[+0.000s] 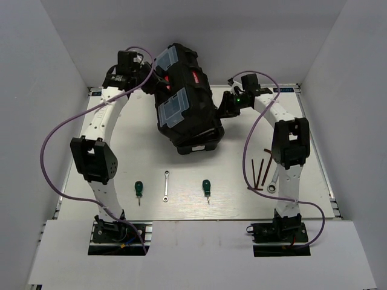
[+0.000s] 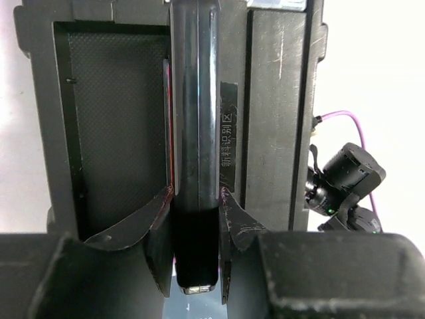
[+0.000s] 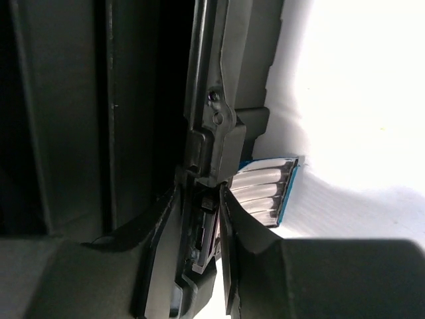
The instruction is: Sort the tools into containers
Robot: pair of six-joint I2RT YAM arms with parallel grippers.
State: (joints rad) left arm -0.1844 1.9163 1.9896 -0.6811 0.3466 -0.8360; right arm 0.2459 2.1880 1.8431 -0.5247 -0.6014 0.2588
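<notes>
Toolbox (image 1: 199,130) sits far-centre on the table (image 1: 181,163), skewed, with one end near the back wall and the other pointing at the near-right. It's tight up there: the left arm is wedged between the toolbox and the back-left corner, and the right arm hugs its right flank. There's a band of bare table between the toolbox and the tool row. The side walls run close along both table edges.

Left gripper (image 2: 196,199) is on top of the lid, fingers clamped on the handle (image 2: 194,133), one pad each side of the glossy black bar. Right gripper (image 3: 198,193) is at the toolbox's right edge, fingers pressed on either side of a latch (image 3: 212,133).

The toolbox is black plastic and far bigger than any tool. It has two clear-lidded bins (image 1: 167,60) (image 1: 172,109) on top and red marks by the handle.

All the tools lie loose on the table near the front. Left to right:
- green-handled screwdriver (image 1: 138,190)
- small wrench (image 1: 165,185)
- second screwdriver (image 1: 207,188)
- three hex keys (image 1: 260,172) bunched just beside the right arm
- larger wrench (image 1: 273,186) partly under that arm
</notes>
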